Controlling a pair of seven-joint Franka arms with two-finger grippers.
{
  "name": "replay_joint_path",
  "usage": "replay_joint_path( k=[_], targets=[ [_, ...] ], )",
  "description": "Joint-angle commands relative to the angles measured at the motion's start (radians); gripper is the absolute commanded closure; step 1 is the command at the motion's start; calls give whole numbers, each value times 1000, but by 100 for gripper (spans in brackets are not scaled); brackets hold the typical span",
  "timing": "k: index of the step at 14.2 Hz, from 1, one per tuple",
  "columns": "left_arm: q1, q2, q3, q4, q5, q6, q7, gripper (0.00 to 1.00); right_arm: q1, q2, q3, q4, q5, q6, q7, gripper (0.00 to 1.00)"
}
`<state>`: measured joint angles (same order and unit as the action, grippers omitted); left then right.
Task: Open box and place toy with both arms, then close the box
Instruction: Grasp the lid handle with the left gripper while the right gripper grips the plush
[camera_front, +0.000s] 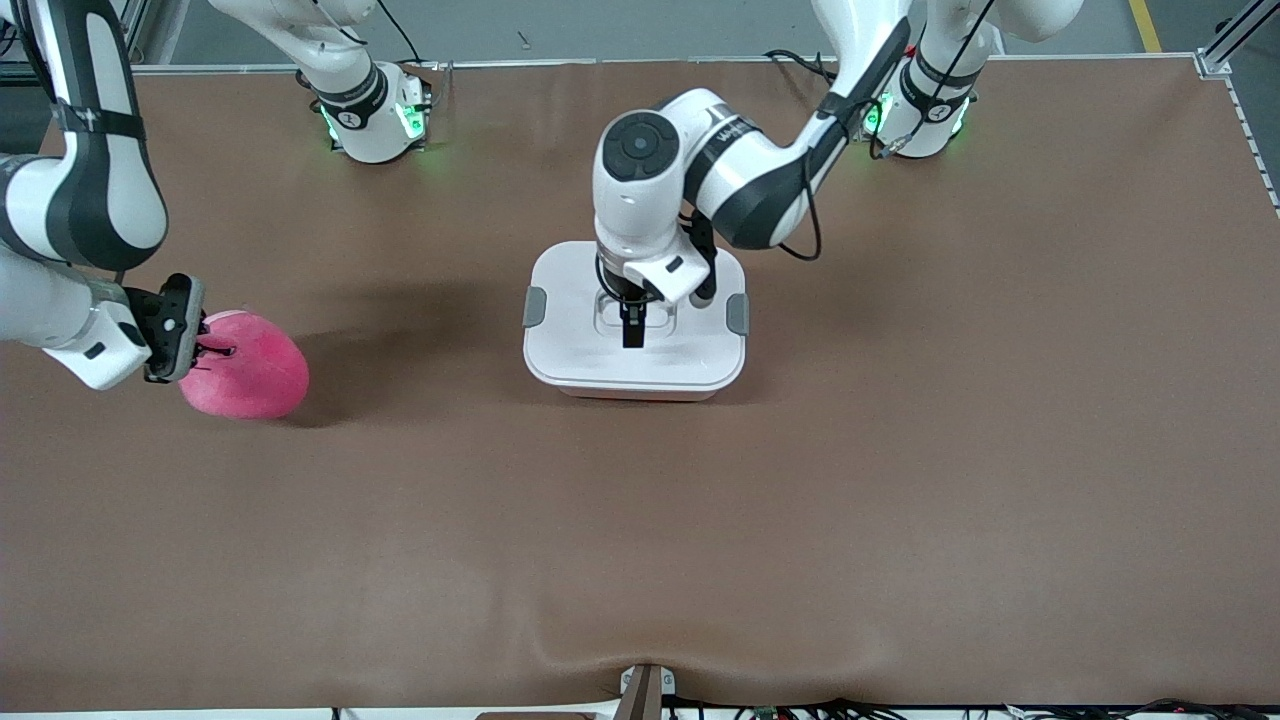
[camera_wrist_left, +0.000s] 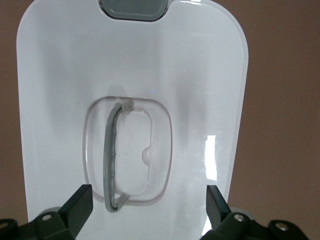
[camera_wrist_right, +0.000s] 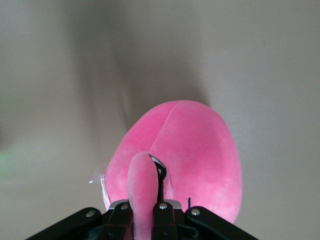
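Lid still on the box (camera_front: 634, 360) (mid-table) — left gripper (camera_wrist_left: 149, 206) is held spread over its handle (camera_wrist_left: 114, 160). Toward the right arm's end, the toy (camera_front: 250, 368) is pinched by the right gripper (camera_front: 205, 350) — lid lift needed next.

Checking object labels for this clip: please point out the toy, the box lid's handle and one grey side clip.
toy (camera_front: 255, 372): front view, on its pink plush body.
handle (camera_wrist_left: 111, 160): left wrist view, on the grey bar lying in the lid's recess.
grey side clip (camera_front: 534, 307): front view, on the clip toward the right arm's end.
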<state>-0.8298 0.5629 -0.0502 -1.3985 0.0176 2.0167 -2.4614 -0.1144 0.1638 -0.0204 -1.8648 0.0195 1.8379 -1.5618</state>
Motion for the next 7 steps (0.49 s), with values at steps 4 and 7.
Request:
replay_joint_path(
  k=[4, 7],
  targets=[
    [-20, -43, 4, -88, 30, -30, -42, 0, 50, -3, 4, 142, 16, -115, 155, 100],
    [-25, -64, 4, -137, 32, -29, -45, 0, 58, -3, 4, 145, 17, -117, 169, 100]
  ],
)
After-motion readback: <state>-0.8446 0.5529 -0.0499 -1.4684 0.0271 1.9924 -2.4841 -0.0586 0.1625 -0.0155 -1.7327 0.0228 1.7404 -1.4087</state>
